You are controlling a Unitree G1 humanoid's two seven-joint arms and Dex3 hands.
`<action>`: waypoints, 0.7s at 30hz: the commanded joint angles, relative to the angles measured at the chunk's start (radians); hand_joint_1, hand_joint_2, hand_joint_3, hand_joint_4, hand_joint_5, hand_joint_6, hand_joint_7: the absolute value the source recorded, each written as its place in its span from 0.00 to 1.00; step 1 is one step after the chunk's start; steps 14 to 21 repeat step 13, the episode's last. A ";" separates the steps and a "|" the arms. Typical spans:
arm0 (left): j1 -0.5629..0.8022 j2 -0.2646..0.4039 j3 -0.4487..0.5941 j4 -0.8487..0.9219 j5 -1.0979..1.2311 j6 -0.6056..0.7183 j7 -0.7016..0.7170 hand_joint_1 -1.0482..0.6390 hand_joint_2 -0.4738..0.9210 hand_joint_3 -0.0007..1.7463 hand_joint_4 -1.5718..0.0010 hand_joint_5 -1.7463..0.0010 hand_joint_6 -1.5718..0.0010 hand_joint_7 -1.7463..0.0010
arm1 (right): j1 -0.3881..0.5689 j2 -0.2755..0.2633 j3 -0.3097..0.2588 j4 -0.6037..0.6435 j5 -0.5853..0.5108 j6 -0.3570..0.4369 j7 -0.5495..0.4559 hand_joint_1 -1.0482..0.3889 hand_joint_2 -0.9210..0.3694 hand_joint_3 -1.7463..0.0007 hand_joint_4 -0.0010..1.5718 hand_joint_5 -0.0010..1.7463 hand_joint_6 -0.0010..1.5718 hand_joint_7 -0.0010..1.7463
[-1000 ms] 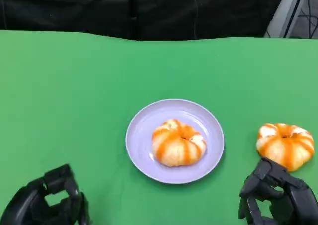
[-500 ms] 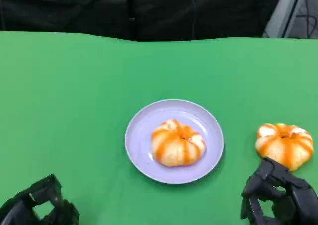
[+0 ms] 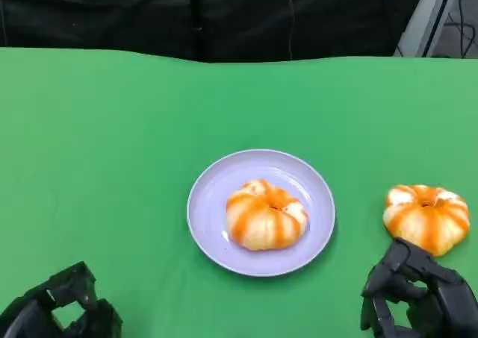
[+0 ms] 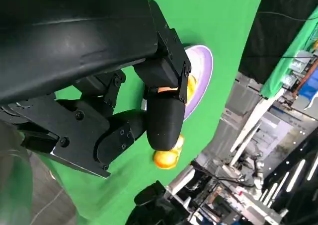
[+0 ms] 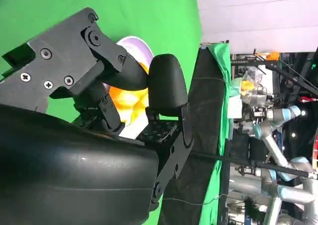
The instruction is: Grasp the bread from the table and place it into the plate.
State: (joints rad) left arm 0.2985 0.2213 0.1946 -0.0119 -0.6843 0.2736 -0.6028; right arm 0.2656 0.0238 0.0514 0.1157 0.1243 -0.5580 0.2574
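Bread [image 3: 426,218] sits on the green desk [image 3: 112,166], off to the right of the plate [image 3: 216,204] and well apart from it, striped orange over pale dough. And look, a second bread [image 3: 265,215] of the same kind already lies in the lilac plate, resting a little right of its middle. The plate itself sits near the centre of the desk.

Down at the lower right, the right robot hand [image 3: 418,297] hovers just below the loose bread, its dark fingers [image 3: 394,267] curled in and close to the bun's near edge; whether they touch it, I cannot tell. It grips nothing. The right wrist view catches the same hand [image 5: 124,81] with orange bread [image 5: 126,98] showing past its bent fingers.

Over at the lower left, the left robot hand [image 3: 63,308] sits low at the frame's edge, fingers curled in too, holding nothing, well away from the plate. In the left wrist view that hand [image 4: 124,101] looms large, with the plate's rim [image 4: 206,71] and a glimpse of bread [image 4: 166,158] beyond its fingers.

Behind the desk hangs a black backdrop [image 3: 224,17].
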 commanded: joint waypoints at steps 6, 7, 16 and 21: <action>-0.005 -0.010 0.019 -0.016 0.029 -0.004 0.012 0.54 0.82 0.56 0.47 0.00 0.49 0.10 | 0.005 -0.014 -0.011 -0.003 0.005 -0.011 -0.002 0.62 0.33 0.26 0.53 1.00 0.47 0.91; -0.005 -0.012 0.020 -0.017 0.031 -0.003 0.013 0.54 0.82 0.56 0.47 0.00 0.49 0.10 | 0.005 -0.015 -0.012 -0.002 0.004 -0.012 -0.001 0.62 0.33 0.26 0.53 1.00 0.47 0.91; -0.007 -0.012 0.027 -0.019 0.028 0.010 0.013 0.54 0.83 0.56 0.47 0.00 0.49 0.10 | 0.006 -0.013 -0.009 -0.006 0.009 -0.007 0.001 0.62 0.33 0.25 0.53 1.00 0.47 0.91; -0.007 -0.012 0.027 -0.019 0.028 0.010 0.013 0.54 0.83 0.56 0.47 0.00 0.49 0.10 | 0.006 -0.013 -0.009 -0.006 0.009 -0.007 0.001 0.62 0.33 0.25 0.53 1.00 0.47 0.91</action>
